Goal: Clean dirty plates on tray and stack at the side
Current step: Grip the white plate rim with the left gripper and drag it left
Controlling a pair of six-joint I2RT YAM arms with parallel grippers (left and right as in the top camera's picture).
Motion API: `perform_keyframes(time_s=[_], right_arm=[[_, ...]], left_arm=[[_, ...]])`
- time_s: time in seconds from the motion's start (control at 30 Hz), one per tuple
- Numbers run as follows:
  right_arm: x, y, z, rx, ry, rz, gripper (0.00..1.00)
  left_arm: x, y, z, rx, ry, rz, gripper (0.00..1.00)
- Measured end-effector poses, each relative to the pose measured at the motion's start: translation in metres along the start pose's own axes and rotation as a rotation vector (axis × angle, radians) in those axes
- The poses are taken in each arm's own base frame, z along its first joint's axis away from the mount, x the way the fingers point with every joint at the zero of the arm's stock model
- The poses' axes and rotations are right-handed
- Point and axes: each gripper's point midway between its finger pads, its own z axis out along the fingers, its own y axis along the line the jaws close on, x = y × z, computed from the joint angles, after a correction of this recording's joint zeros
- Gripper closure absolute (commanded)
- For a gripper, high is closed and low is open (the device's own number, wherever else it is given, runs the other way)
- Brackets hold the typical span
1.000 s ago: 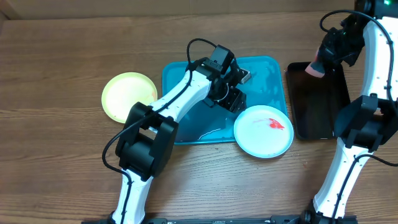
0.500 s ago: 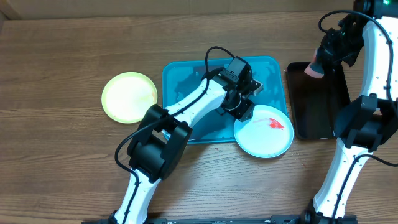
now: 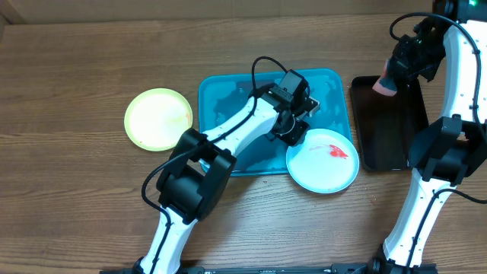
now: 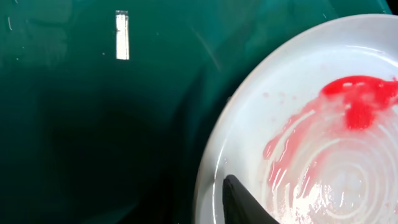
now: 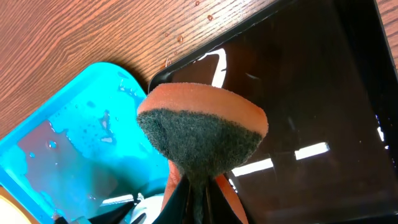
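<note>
Over the black tray, right fingers tight around the sponge; left fingers, spread unclear.

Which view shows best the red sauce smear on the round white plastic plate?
The left wrist view: the red sauce smear on the round white plastic plate appears large and close, streaks visible. Overhead shows it only as a small red spot. The right wrist view shows no smear.

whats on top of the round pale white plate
A red sauce smear lies on the round pale white plastic plate. The left gripper covers its upper-left rim from overhead, so that part is hidden.
</note>
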Motion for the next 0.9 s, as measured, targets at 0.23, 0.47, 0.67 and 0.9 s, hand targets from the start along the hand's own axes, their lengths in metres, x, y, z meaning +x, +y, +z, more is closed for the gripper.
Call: perform_keyframes(time_s=[0.23, 0.47, 0.67, 0.9], right_arm=[[0.0, 0.0, 0.0, 0.0, 0.0, -0.004, 0.96], [0.001, 0.0, 0.0, 0.002, 0.004, -0.005, 0.96], [0.001, -0.001, 0.0, 0.002, 0.005, -0.007, 0.96], [0.004, 0.006, 0.001, 0.001, 0.012, -0.02, 0.96]], left_arm=[[-0.002, 0.0, 0.002, -0.01, -0.009, 0.004, 0.96], [-0.007, 0.0, 0.002, -0.009, -0.029, -0.009, 0.96], [-0.008, 0.003, -0.003, -0.018, -0.01, -0.037, 0.96], [-0.02, 0.046, -0.059, -0.184, 0.014, -0.182, 0.96]])
